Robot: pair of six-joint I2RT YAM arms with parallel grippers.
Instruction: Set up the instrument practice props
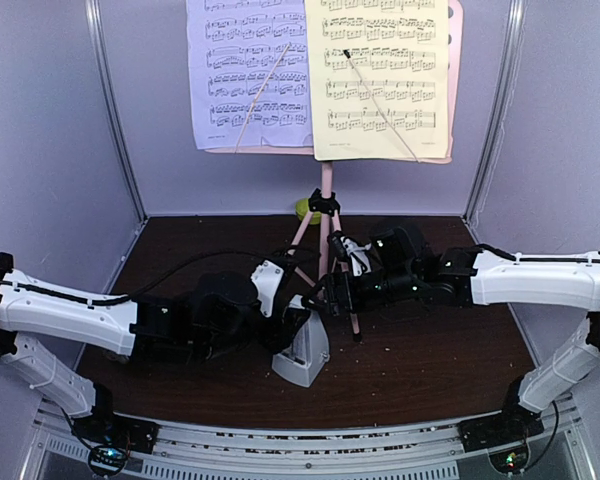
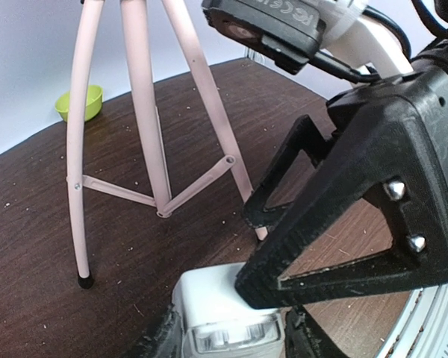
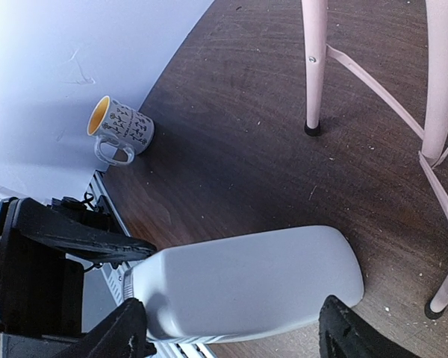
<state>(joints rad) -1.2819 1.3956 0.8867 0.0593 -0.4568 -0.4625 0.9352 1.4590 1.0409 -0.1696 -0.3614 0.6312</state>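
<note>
Top view: the pink tripod music stand with perforated desk (image 1: 326, 180) stands upright at 12 o'clock on the dark wooden table (image 1: 450, 365). The lavender sheet-music page (image 1: 248, 70) and the pale-yellow sheet-music page (image 1: 380, 75) rest side by side on its desk, so that part looks done. The small grey pyramid metronome (image 1: 302, 358) sits at 6 o'clock from the stand's feet, apparently with its cover on. The left gripper (image 1: 292, 322) meets it from 9 o'clock and the right gripper (image 1: 332, 288) from 2 o'clock.

Left wrist view: the left gripper's black fingers flank the metronome at 6 o'clock, at a middling spread. Whether they press on it I cannot tell. A small lime-green bowl (image 2: 80, 103) lies at 10 o'clock by the wall.

Right wrist view: the right gripper's jaws stand wide on either side of the smooth grey cover, and contact cannot be told. A white mug with orange inside (image 3: 121, 128) sits at 10 o'clock.

What seems left is uncovering the metronome.
</note>
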